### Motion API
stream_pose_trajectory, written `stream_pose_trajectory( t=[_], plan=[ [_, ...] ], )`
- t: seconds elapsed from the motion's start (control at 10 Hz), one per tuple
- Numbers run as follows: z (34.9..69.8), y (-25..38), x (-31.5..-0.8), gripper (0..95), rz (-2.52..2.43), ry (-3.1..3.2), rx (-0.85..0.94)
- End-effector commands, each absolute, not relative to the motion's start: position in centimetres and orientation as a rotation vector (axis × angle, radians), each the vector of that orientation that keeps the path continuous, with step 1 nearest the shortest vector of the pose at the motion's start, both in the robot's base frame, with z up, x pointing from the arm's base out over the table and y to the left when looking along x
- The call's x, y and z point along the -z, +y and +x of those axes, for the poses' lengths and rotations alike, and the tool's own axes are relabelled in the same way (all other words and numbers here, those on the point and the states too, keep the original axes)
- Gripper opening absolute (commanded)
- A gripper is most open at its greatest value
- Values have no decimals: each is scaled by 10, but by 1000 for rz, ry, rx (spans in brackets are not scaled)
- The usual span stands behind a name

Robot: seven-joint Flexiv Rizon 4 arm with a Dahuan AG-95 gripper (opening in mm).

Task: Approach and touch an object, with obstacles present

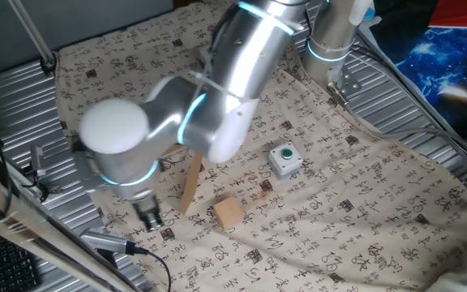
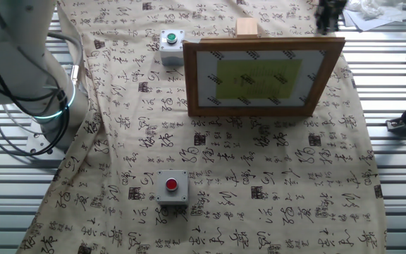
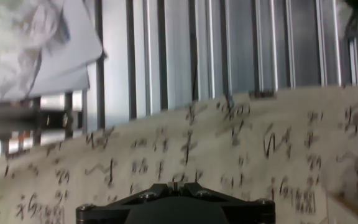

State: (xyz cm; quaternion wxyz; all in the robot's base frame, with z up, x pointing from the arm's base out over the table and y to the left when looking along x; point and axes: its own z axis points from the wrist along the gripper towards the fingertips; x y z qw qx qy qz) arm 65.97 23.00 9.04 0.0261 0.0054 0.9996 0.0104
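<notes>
In the one fixed view the end effector (image 1: 149, 216) hangs low over the near-left edge of the desk (image 1: 363, 219), and the small wood cube (image 1: 229, 212) sits on the patterned cloth (image 1: 339, 186) at about 3 o'clock from it, near but not touching. The fingers can be seen there, closed together, though the hand view shows only the dark body of the end effector (image 3: 176, 205), not the tips.

Between the two stands the frame's prop leg (image 1: 190, 183), a slanted wood strip just beside the cube at its 9 o'clock side. The grey box with the green button (image 1: 284, 159) lies at roughly 1 o'clock from the cube, apart from it.

In the other fixed view the cube (image 2: 247, 28) peeks over the top rail of the picture frame (image 2: 263, 76), with the end effector (image 2: 328, 15) at 3 o'clock from it along the far edge. The red-button box (image 2: 172, 187) is well apart, near the camera.

A straight sideways reach would likely meet the leg first, so the approach probably has to pass in front of it.
</notes>
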Motion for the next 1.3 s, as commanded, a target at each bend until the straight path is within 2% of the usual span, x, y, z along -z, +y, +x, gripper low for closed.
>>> stream_pose_trajectory(
  t=[0.1,0.5,1.0,1.3],
  plan=[
    [639,231,-94,0,16,3088,-30],
    [593,232,-104,0,38,3091,-28],
    [531,225,-87,0,42,3088,-18],
    [513,228,-75,0,43,3083,-13]
  ],
)
